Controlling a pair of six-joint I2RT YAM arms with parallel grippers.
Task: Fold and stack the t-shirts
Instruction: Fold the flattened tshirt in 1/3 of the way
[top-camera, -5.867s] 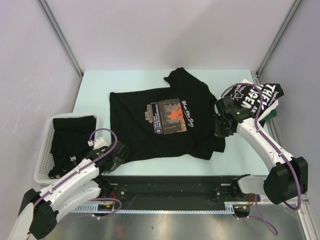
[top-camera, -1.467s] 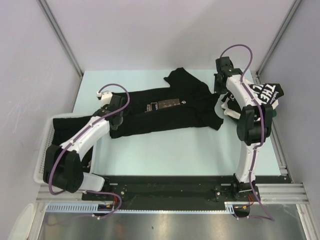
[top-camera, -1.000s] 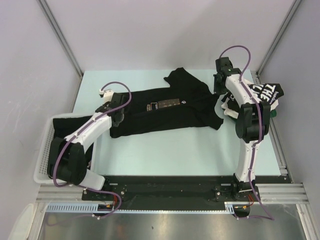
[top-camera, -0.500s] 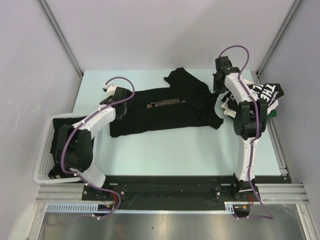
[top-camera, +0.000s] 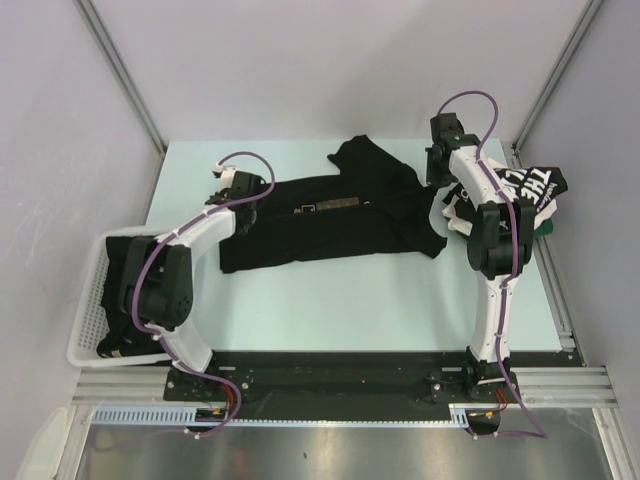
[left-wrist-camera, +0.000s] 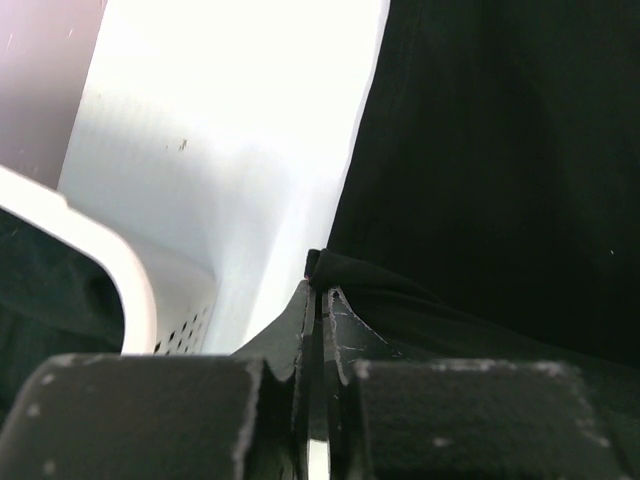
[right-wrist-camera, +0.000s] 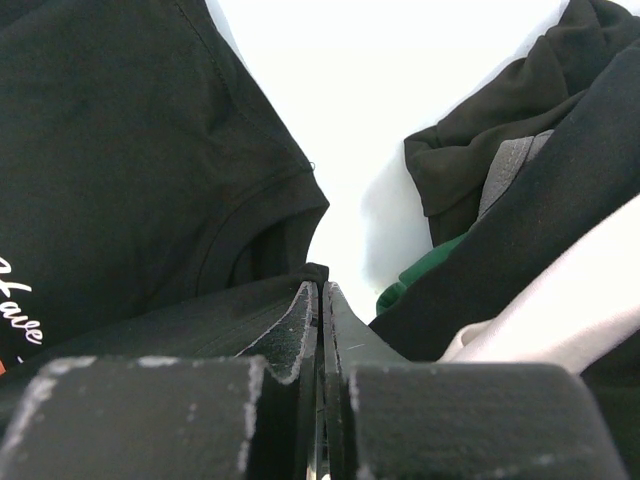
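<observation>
**Both grippers pinched onto the folded tee**

From the top cam, the black t-shirt lies as a long folded band across the far half of the table. The left gripper is at its far left corner and the right gripper at its far right end. You can't read the jaws from up there.

The wrist cams sort that out. The left one is closed to a sliver with a nub of black fabric at the tips, and the right one is fully closed on a black hem.

The left wrist also catches the white basket. The right wrist shows the heaped t-shirts at the table's right edge, plus a bit of green cloth. The chest print is mostly folded away, so only a strip shows.
</observation>
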